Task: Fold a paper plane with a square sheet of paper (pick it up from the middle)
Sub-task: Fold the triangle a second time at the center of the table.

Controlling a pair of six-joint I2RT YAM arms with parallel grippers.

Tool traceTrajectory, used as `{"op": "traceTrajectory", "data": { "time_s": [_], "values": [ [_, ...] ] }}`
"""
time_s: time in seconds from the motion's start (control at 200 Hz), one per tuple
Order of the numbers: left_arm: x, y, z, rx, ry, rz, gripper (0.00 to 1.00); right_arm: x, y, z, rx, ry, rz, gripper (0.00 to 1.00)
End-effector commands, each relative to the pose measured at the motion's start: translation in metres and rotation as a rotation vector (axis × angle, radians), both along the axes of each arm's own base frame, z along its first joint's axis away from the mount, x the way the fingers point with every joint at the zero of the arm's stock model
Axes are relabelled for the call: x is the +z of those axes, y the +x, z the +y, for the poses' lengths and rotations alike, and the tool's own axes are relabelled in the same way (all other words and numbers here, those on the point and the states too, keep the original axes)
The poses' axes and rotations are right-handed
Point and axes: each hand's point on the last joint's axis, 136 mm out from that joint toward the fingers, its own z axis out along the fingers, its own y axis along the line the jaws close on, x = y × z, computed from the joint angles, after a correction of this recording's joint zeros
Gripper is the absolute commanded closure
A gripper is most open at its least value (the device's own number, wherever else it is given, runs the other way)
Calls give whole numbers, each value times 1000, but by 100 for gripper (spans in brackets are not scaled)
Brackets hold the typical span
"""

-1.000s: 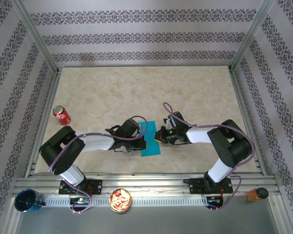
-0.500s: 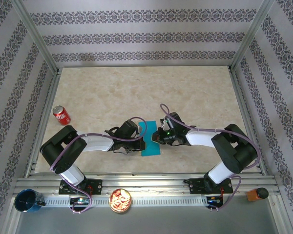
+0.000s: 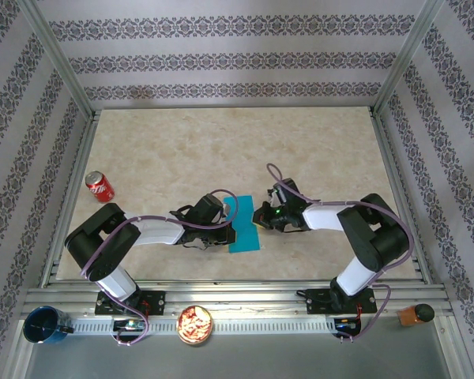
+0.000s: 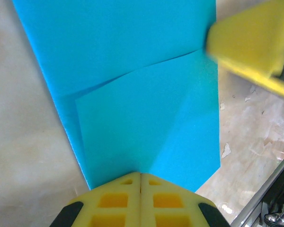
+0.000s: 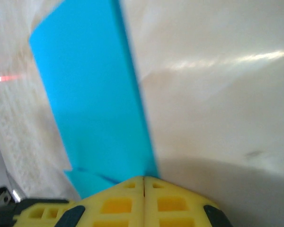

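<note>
The square sheet of paper (image 3: 243,225), bright turquoise, lies folded into a narrow strip on the marble table between the two arms. In the left wrist view the paper (image 4: 132,85) shows a slanted folded flap. My left gripper (image 4: 140,176) is shut, its tips touching the paper's near edge. My right gripper (image 5: 144,178) is also shut, with its tips at the long edge of the paper (image 5: 90,104). From above, the left gripper (image 3: 231,234) is at the strip's left side and the right gripper (image 3: 258,216) at its right side.
A red soda can (image 3: 99,186) stands on the table's left. On the front rail sit a dark blue cup (image 3: 43,325), a small bowl (image 3: 195,324) and an orange-and-black object (image 3: 415,314). Metal frame posts border the table.
The right arm reached in over the paper's right edge and then drew slightly back, its gripper staying at that edge. The left arm and the paper have hardly moved.
</note>
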Motion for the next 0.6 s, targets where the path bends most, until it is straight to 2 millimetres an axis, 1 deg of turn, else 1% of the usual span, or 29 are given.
{"op": "traceTrajectory", "data": {
  "time_s": [0.0,0.055,0.15,0.255,0.325,0.43,0.5,0.595],
  "values": [
    [-18,-14,16,28,33,64,100,2,13,-24,-65,-67,-34,100],
    [-10,-10,11,36,-6,43,100,12,16,-24,-70,-53,-64,100],
    [8,-1,4,32,-43,-8,100,28,10,-19,-67,-23,-98,97],
    [34,11,-3,18,-58,-82,92,35,-4,-15,-62,-12,-109,94],
    [45,19,-3,9,-34,-123,86,34,-17,-14,-62,-8,-98,91],
    [45,26,-1,-20,9,-134,86,31,-34,-12,-70,-2,-81,89],
    [38,27,0,-34,30,-106,87,30,-44,-11,-68,5,-66,87],
    [32,29,-4,-51,13,-80,89,28,-54,-12,-75,11,-43,86]
  ]
}}
